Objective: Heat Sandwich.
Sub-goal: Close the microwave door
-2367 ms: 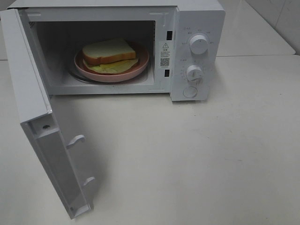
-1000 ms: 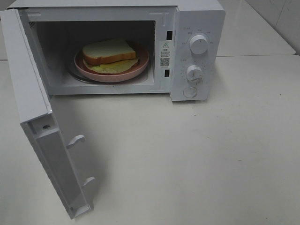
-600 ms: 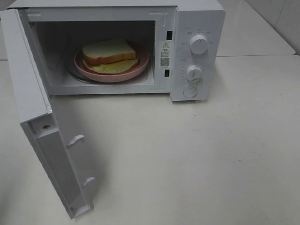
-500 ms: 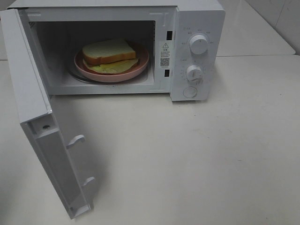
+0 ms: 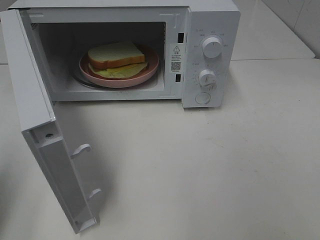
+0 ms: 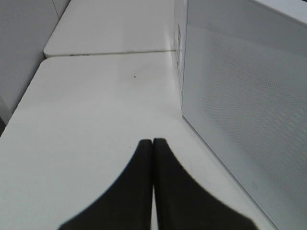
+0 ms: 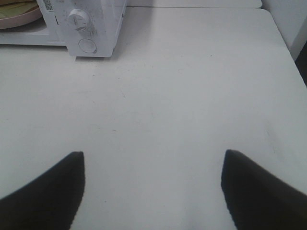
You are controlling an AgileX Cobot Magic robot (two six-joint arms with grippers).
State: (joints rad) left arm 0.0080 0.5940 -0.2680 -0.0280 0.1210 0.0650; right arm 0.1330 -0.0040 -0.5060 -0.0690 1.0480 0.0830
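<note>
Sandwich (image 5: pixel 117 56): on pink plate (image 5: pixel 145 75), inside microwave (image 5: pixel 210 15) cavity, near front lip.
Door (image 5: pixel 35 100): swung wide, free edge at table (image 5: pixel 210 165) front.
L gripper (image 6: pixel 152 143): fingers pressed tog., empty, just beside door's outer face.
R gripper (image 7: pixel 152 154): jaws wide, empty, over table, well apart from microwave.

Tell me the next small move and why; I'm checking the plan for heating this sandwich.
Probably press the shut left gripper against the outer face of the open door and swing it closed: the sandwich already lies on the plate inside the microwave, and that gripper sits beside the door.
</note>
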